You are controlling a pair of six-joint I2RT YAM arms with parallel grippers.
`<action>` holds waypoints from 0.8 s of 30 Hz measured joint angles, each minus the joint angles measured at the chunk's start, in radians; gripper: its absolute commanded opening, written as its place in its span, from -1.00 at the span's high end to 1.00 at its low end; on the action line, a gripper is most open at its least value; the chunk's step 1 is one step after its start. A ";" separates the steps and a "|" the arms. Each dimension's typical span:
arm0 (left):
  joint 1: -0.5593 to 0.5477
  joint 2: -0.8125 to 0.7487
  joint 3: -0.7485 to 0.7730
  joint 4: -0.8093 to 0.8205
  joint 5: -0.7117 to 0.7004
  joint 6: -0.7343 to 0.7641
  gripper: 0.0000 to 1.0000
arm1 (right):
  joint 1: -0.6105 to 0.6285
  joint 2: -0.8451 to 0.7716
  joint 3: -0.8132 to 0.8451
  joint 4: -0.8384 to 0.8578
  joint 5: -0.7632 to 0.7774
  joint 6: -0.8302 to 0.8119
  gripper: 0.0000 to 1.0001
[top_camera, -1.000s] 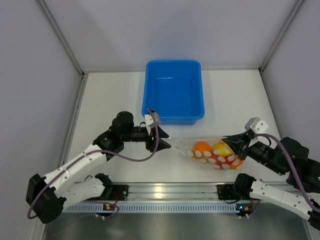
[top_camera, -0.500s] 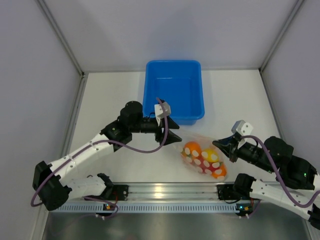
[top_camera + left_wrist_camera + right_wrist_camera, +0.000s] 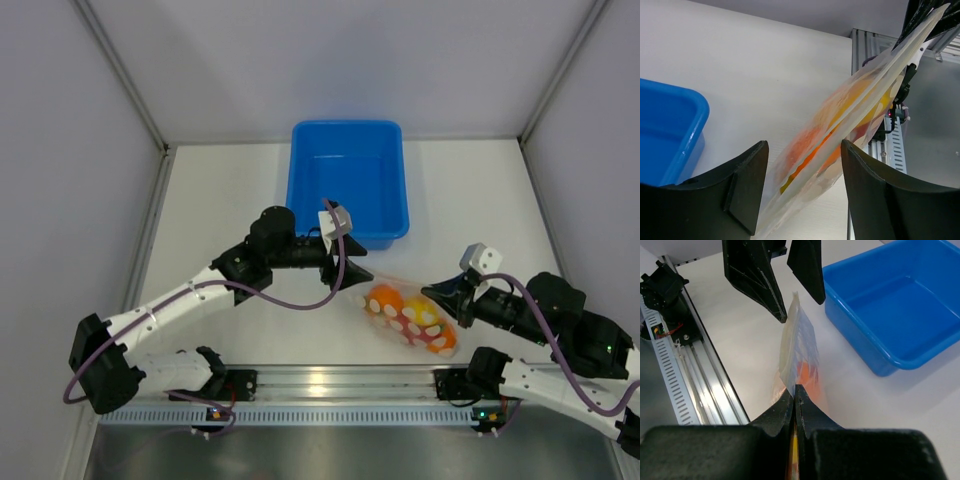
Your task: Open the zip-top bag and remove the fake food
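The zip-top bag [image 3: 405,316], clear with white dots, hangs between my two grippers just above the table in front of the tub. Orange, yellow and red fake food [image 3: 383,298] shows through it. My right gripper [image 3: 438,296] is shut on the bag's right edge; in the right wrist view its jaws [image 3: 794,390] pinch the bag's [image 3: 799,342] thin edge. My left gripper [image 3: 352,273] is open at the bag's left end. In the left wrist view its fingers [image 3: 747,185] stand on either side of the bag [image 3: 840,125], apart from it.
The blue tub [image 3: 348,190] stands empty right behind the left gripper, and shows in the left wrist view [image 3: 670,130] and the right wrist view [image 3: 900,305]. The aluminium rail [image 3: 330,382] runs along the near edge. Grey walls close in both sides.
My left gripper has moved right and now straddles the bag's left end. My right gripper swung the bag left and nearer earlier on, and has hardly moved since.
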 measured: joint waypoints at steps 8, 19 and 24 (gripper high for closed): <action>0.000 0.001 0.013 0.009 -0.003 0.017 -0.24 | 0.000 0.004 -0.014 0.000 -0.023 0.000 1.00; 0.000 0.003 0.027 0.018 0.050 0.023 -0.17 | 0.000 0.011 -0.014 0.001 -0.029 0.001 1.00; 0.000 0.004 0.027 0.018 0.083 0.022 -0.13 | 0.000 0.011 -0.014 0.001 -0.025 0.001 1.00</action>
